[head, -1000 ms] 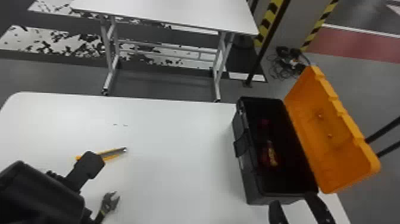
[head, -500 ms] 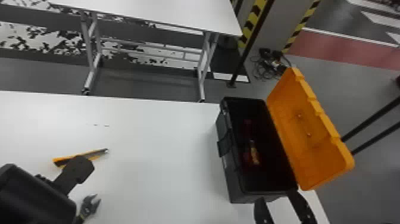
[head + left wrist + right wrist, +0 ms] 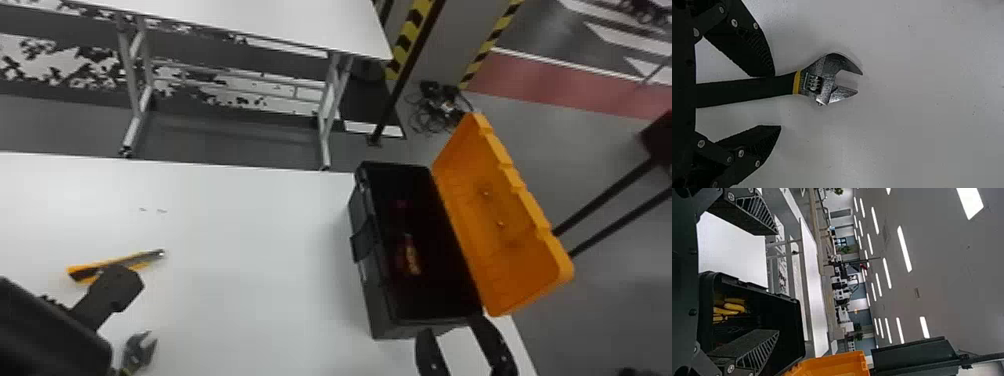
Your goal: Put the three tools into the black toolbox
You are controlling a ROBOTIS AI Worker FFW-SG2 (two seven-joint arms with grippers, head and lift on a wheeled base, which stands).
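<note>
Turns head view rightward. Has left claw (image 3: 777,100) open around wrench (image 3: 824,71) on counter (image 3: 250,275), right claw (image 3: 450,325) open by toolbox (image 3: 377,310). With handle (image 3: 746,91) nearer one finger (image 3: 754,51), may push wrench aside or grip crookedly.

Right of centre stands the black toolbox (image 3: 375,295), its orange lid (image 3: 505,235) open. At lower left, a yellow cutter (image 3: 110,264) and wrench (image 3: 138,351) lie near the left gripper (image 3: 117,292); the right gripper (image 3: 451,328) spreads its fingers at bottom right.
</note>
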